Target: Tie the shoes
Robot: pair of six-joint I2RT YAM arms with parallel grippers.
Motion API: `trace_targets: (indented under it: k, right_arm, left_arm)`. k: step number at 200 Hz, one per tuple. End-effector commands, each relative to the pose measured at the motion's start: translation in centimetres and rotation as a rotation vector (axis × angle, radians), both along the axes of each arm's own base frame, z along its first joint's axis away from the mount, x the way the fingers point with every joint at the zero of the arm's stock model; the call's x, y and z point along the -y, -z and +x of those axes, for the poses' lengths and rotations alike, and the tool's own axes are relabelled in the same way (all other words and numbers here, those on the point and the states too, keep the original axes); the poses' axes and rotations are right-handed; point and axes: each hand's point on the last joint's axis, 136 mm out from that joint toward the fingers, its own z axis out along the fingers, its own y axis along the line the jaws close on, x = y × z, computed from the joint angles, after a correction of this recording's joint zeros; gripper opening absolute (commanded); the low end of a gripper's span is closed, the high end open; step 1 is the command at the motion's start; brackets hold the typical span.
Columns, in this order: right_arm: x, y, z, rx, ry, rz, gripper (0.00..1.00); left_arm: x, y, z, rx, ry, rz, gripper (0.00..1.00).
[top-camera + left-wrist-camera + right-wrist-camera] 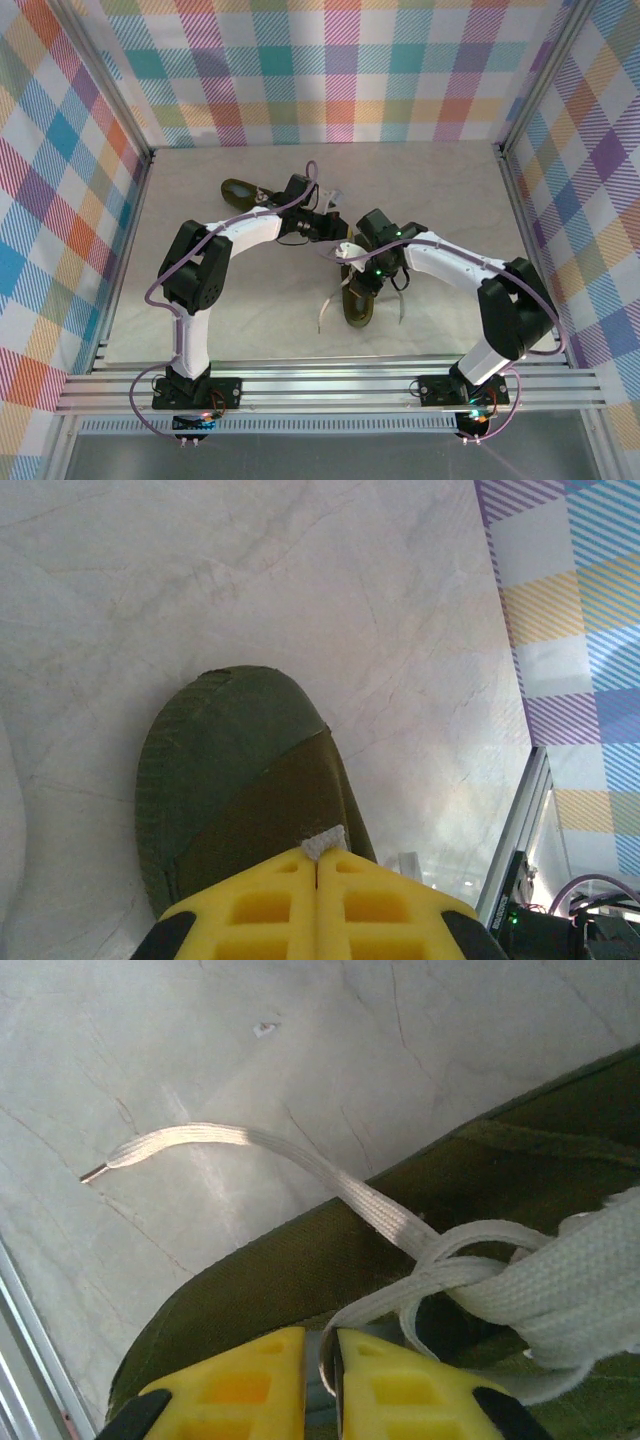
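My left pincer [318, 862] is clenched on a short end of the cream lace [323, 841], over the toe of one olive shoe [357, 300]. This shoe lies mid-table [450, 200], nearer the front edge. My right pincer [322, 1360] has a narrow gap with a lace strand in it; whether it grips, I cannot tell. The other shoe [238, 189] lies near the far edge, toward the left.

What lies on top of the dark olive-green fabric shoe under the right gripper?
A looped cream-white flat lace, one end trailing onto the pale marbled table. The yellow right gripper hides part of the dark olive-green shoe.
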Motion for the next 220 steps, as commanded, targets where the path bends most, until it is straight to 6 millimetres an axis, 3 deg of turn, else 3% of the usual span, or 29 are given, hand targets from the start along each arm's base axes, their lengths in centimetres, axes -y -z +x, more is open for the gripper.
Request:
trace_targets:
  k: [1,23,65,104,135,177,220]
  right_arm:
    - [0.1,0.3,-0.1,-0.010,-0.002,-0.033,0.19]
    - [-0.1,-0.3,0.0,0.011,-0.001,-0.014,0.25]
    - [-0.8,-4.0,-0.1,0.117,0.004,0.118,0.39]
    - [-0.4,-5.3,0.1,0.173,0.026,0.143,0.44]
    - [0.0,-5.1,0.7,0.197,0.040,0.111,0.27]
    - [-0.2,-4.3,1.8,0.250,0.026,0.044,0.18]
    - [-0.6,-3.3,2.1,0.244,0.012,0.027,0.17]
  left_arm:
    - [0.4,-0.7,-0.8,0.013,0.022,-0.017,0.00]
    - [0.5,-0.8,-0.9,0.013,0.024,-0.019,0.00]
    - [0.4,-1.1,-1.0,0.019,0.022,-0.021,0.00]
    - [0.4,-1.0,-1.1,0.018,0.025,-0.022,0.00]
    - [0.4,-1.0,-1.1,0.019,0.024,-0.023,0.00]
    - [0.6,-1.0,-1.1,0.018,0.026,-0.026,0.00]
    - [0.6,-0.9,-1.1,0.018,0.025,-0.026,0.00]
